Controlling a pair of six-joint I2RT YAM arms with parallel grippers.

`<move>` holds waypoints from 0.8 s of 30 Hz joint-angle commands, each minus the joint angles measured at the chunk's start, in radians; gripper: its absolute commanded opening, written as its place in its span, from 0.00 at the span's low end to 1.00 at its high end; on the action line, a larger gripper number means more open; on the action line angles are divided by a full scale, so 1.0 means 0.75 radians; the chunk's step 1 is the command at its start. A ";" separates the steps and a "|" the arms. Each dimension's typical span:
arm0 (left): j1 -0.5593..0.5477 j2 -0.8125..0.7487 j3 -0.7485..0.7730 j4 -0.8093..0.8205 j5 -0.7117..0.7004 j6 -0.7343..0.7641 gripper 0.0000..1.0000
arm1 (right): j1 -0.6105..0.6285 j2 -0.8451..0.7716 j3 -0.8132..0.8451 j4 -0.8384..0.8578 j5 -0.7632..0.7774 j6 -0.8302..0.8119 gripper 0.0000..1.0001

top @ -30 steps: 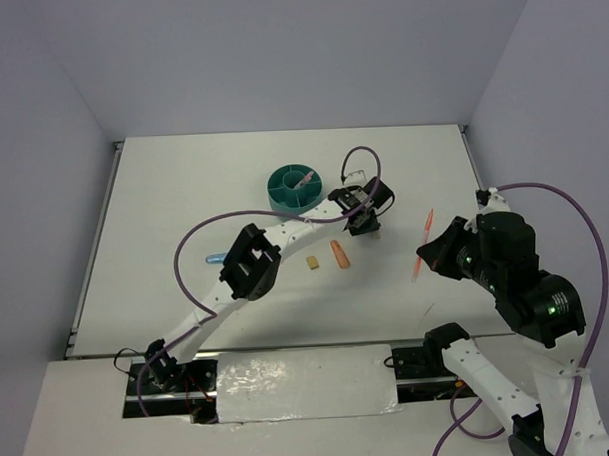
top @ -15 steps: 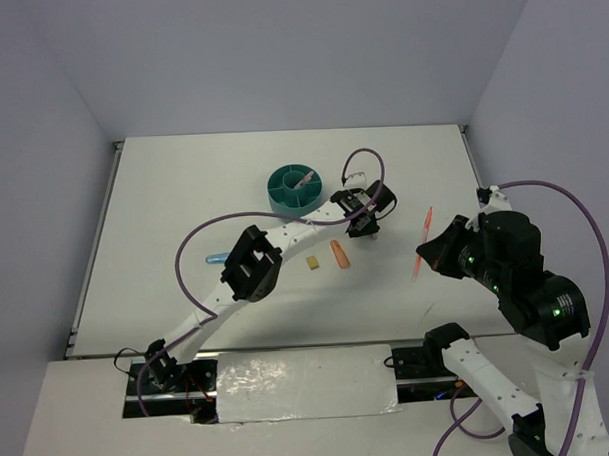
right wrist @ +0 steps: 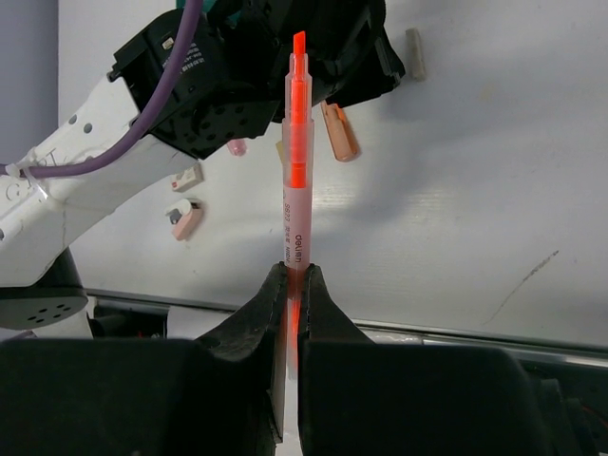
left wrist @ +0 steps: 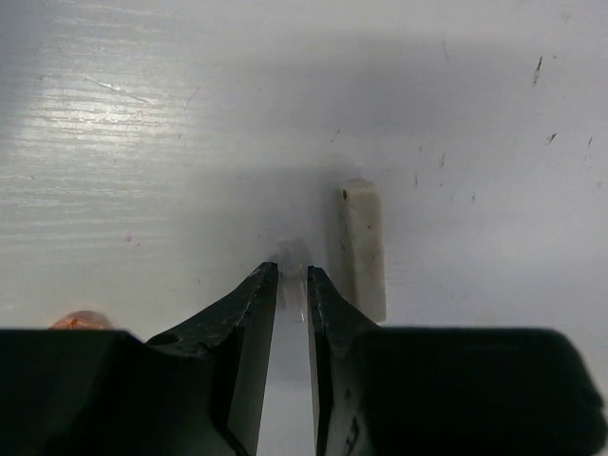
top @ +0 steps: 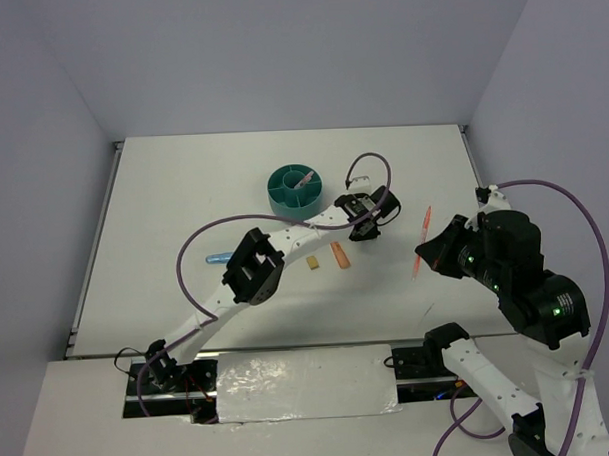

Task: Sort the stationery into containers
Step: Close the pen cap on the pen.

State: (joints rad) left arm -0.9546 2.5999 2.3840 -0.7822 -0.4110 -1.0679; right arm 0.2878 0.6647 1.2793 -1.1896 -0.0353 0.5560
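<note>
Since a second ago, our left gripper (top: 364, 218) has shifted slightly away from the tub (top: 275, 198); its jaws stand narrow about a pale sliver (left wrist: 293, 258), and we cannot tell whether it is clamped; a white block (left wrist: 364, 249) lies just beside one finger; our right gripper (right wrist: 293, 277) is clenched on the pen (right wrist: 296, 180), well right of the tub.

White-shelled left arm (top: 202, 312) and right arm (top: 487, 374), black joint housings, looping purple cables (top: 234, 218), small green lights (top: 556, 304).
</note>
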 commanded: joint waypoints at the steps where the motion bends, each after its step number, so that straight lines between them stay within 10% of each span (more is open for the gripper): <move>1: -0.032 0.080 -0.090 -0.284 0.049 0.037 0.33 | -0.003 0.012 0.061 0.048 -0.016 -0.013 0.00; 24: 0.029 0.119 -0.117 -0.172 0.076 0.182 0.42 | -0.005 -0.019 0.016 0.058 -0.061 0.001 0.00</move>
State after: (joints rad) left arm -0.9546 2.5652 2.3310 -0.7845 -0.3687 -0.9798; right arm 0.2878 0.6621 1.2846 -1.1744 -0.0692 0.5571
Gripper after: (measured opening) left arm 0.418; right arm 0.048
